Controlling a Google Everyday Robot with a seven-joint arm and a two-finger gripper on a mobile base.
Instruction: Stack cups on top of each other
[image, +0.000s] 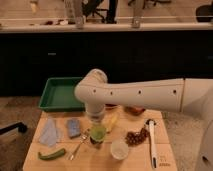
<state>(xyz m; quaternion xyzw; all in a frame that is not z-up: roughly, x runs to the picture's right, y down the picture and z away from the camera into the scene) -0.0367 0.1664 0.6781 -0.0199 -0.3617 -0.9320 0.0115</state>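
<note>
While our gripper (97, 121) is holding the green cup (98, 132) with closed jaws, we have it directly over the grey cup (95, 143).

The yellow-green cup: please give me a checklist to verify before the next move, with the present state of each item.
1. Claw shut: ok; it sits above the yellow-green cup, under the white arm.
2. Claw holds the yellow-green cup: cannot tell, the arm hides the contact.
3. Yellow-green cup over the dark metal cup: ok, it is directly above it.
4. Yellow-green cup fully seated in the dark metal cup: cannot tell.
5. Spoon clear of the stack: ok, it lies just left of it.
6. White cup apart from the stack: ok, it stands to the right.
</note>
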